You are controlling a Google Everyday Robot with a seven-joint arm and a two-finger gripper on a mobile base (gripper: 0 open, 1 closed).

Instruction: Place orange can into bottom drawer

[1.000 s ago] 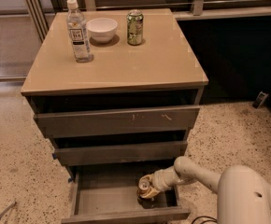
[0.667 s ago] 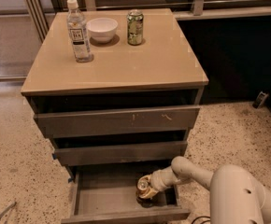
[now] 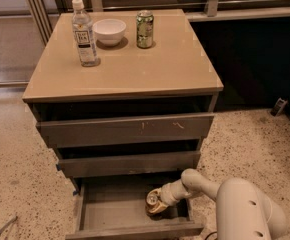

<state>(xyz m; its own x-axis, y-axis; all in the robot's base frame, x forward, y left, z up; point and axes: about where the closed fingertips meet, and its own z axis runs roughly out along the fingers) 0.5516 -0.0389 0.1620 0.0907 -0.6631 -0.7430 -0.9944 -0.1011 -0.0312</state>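
Note:
The orange can [image 3: 154, 203] is inside the open bottom drawer [image 3: 135, 230] of the tan-topped cabinet, near its right side, tilted with its silver top towards the left. My gripper [image 3: 161, 199] reaches into the drawer from the right and is shut on the orange can, holding it just above the drawer floor. My white arm [image 3: 205, 185] runs from the lower right corner into the drawer. The two upper drawers [image 3: 125, 129] are pulled out only slightly.
On the cabinet top [image 3: 135, 69] stand a water bottle [image 3: 84, 34], a white bowl [image 3: 109, 30] and a green can [image 3: 145, 29]. Speckled floor surrounds the cabinet. A dark wall panel is at the right, a railing behind.
My arm has moved down a little, and the orange can is in nearly the same place inside the bottom drawer. Nothing else has moved.

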